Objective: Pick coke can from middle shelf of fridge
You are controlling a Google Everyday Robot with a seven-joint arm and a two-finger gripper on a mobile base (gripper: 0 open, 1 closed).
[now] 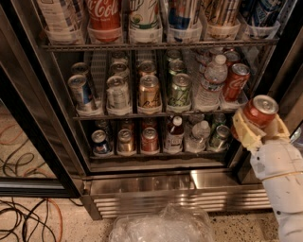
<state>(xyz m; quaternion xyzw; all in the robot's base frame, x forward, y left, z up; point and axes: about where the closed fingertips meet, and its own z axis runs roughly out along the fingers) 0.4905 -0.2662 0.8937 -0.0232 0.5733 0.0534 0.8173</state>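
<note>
The fridge (142,186) stands open in front of me. My gripper (259,124) is at the right, in front of the fridge's right edge and below the level of the middle shelf (156,112). It is shut on a red coke can (258,111), held upright with its silver lid showing between the pale fingers (244,132). Another red coke can (236,81) stands at the right end of the middle shelf, beside a water bottle (211,81).
The middle shelf holds a blue can (82,92), a silver can (117,92), a gold-orange can (149,91) and a green can (179,90). A Coca-Cola can (104,14) stands above. Crumpled clear plastic (161,226) and cables (23,222) lie on the floor.
</note>
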